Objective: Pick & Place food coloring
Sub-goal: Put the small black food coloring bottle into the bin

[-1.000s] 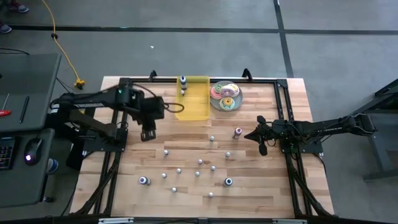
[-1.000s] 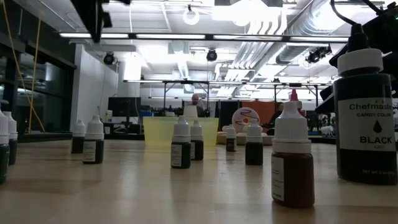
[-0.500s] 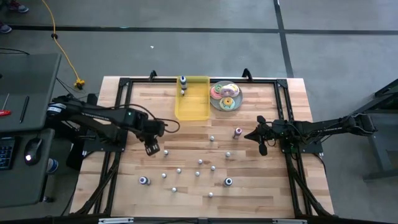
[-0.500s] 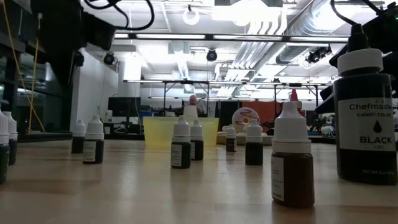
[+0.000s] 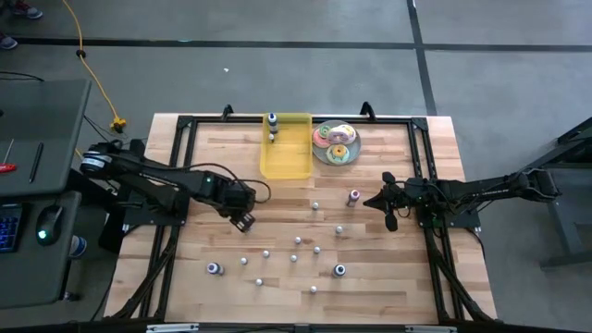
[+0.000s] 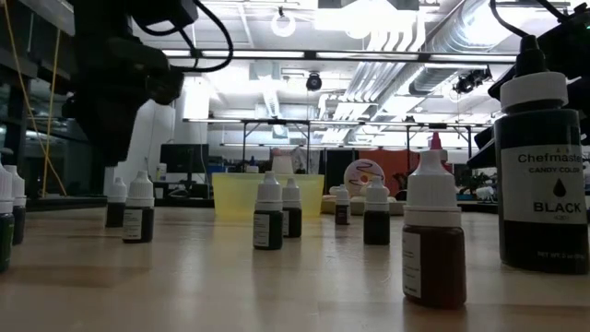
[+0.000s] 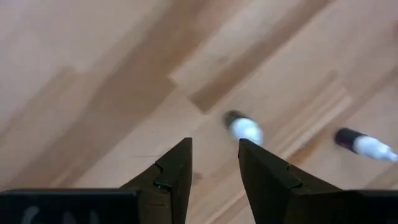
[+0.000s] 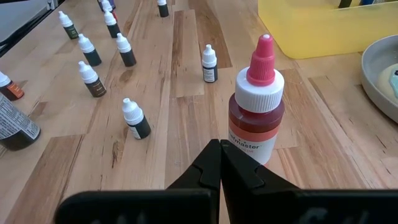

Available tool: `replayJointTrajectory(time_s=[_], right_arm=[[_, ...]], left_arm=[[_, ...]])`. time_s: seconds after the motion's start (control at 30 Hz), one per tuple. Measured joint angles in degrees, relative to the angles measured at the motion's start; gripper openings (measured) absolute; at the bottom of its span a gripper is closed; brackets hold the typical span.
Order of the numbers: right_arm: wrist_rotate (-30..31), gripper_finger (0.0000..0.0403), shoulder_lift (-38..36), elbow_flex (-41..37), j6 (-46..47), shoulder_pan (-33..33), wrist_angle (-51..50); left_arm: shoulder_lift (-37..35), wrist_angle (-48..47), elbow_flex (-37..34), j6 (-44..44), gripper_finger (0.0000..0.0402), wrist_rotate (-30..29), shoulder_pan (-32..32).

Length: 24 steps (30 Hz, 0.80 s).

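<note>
Bottles scattered upright across the desk (image 5: 370, 277), two already in the yellow tray (image 5: 289, 157).
The left gripper (image 7: 214, 163), fingers apart and empty, hangs over a white-capped bottle (image 7: 243, 128) just ahead of its tips; the right gripper (image 8: 220, 163), fingers together, waits beside a red bottle (image 8: 255, 118). A large bottle (image 6: 541, 175) reads "Chefmaster… BLACK".

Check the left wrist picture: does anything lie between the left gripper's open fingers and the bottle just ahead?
Nothing visible does. The left gripper hangs open above bare table, with the nearest bottle just beyond its fingertips; another bottle lies off to one side.
</note>
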Motion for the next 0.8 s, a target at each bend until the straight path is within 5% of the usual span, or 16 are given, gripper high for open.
replayJointTrajectory(time_s=[0.3,0.8], right_arm=[[0.0,0.0,0.0,0.0,0.0,0.0,0.0],[0.0,0.0,0.0,0.0,0.0,0.0,0.0]], left_arm=[[1.5,4.0,0.7,3.6,0.0134,-0.2,-2.8],[4.6,-0.1,3.2,9.5,0.0244,-1.9,-6.6]])
